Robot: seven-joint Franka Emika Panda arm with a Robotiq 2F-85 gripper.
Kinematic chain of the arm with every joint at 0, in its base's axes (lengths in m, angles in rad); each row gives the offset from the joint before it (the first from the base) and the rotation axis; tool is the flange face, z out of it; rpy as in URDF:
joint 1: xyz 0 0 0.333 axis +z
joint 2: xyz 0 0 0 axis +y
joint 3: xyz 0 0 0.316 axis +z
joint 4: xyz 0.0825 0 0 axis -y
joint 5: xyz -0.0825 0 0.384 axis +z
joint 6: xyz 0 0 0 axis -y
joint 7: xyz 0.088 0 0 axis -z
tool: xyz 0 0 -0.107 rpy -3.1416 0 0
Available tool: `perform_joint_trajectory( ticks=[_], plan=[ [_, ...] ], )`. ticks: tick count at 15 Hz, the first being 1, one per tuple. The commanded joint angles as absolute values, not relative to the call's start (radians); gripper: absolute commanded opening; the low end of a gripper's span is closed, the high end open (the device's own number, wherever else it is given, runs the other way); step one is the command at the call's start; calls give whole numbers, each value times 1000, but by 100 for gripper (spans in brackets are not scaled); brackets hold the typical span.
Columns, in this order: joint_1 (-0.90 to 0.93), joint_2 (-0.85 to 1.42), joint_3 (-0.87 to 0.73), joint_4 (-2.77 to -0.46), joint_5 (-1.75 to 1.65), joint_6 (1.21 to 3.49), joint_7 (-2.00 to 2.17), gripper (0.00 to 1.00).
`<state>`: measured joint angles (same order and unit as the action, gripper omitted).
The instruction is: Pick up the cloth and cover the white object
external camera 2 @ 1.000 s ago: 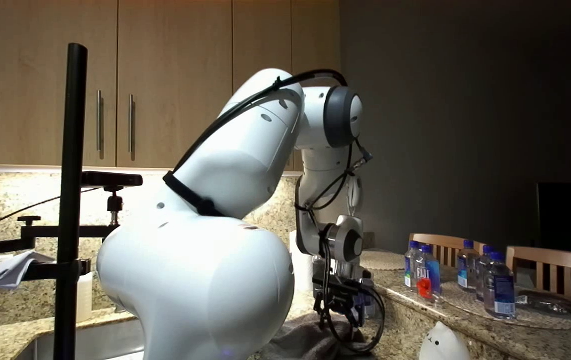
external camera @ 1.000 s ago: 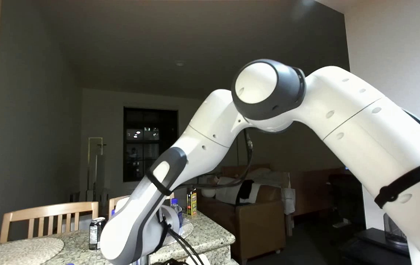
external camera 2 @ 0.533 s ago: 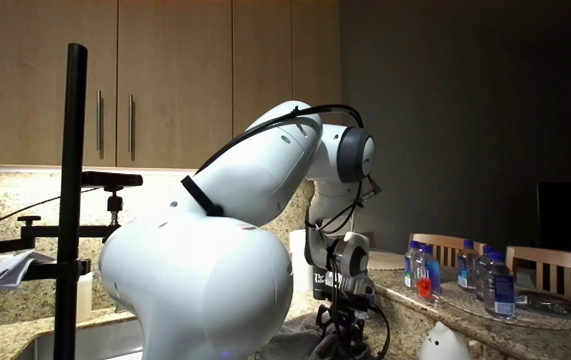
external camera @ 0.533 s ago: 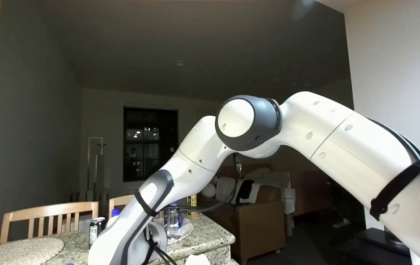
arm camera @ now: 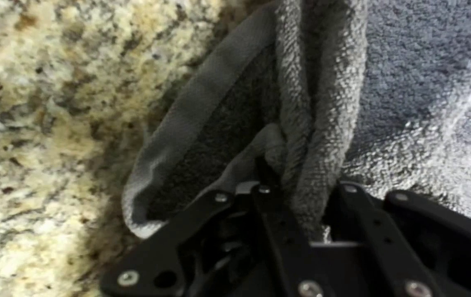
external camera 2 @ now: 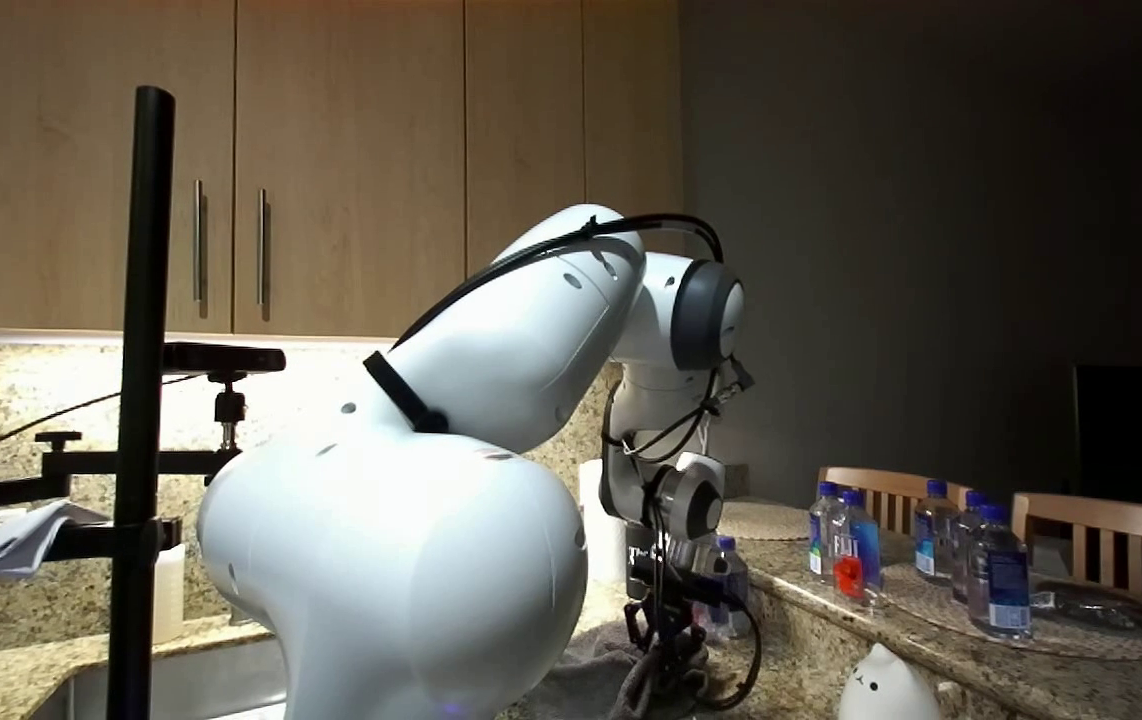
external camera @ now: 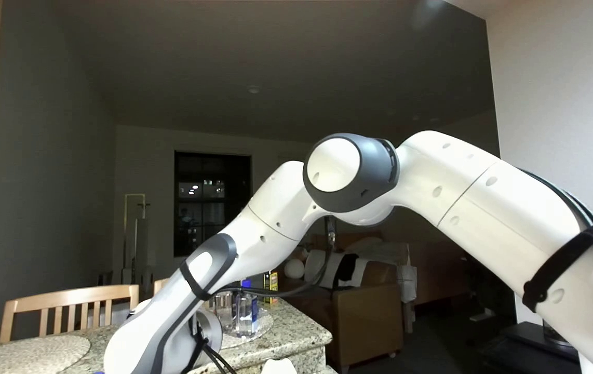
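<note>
Your gripper (arm camera: 306, 190): pinched on a bunched fold, parted only by its thickness | cloth (arm camera: 421, 82): on the counter (arm camera: 45, 144), left of the white cat (external camera 2: 887, 690) in an exterior view | likely light, limp, grippy; you'd best hold near an edge

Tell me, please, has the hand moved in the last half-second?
Yes: in an exterior view, the hand has shifted slightly left, away from the granite ledge.

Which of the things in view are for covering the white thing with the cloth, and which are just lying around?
For the job:
gray cloth
white cat-like object
tool

Just lying about:
blue-capped bottles
woven mats
yellow-and-black box
</note>
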<state>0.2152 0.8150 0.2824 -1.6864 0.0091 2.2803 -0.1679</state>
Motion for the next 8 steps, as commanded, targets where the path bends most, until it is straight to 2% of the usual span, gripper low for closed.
perform_joint_trajectory(
  ticks=[1,8],
  plan=[
    [222,807,311,-1699,36,2252,-200,9],
    [334,666,203,-1768,-53,2250,11,10]
  ],
)
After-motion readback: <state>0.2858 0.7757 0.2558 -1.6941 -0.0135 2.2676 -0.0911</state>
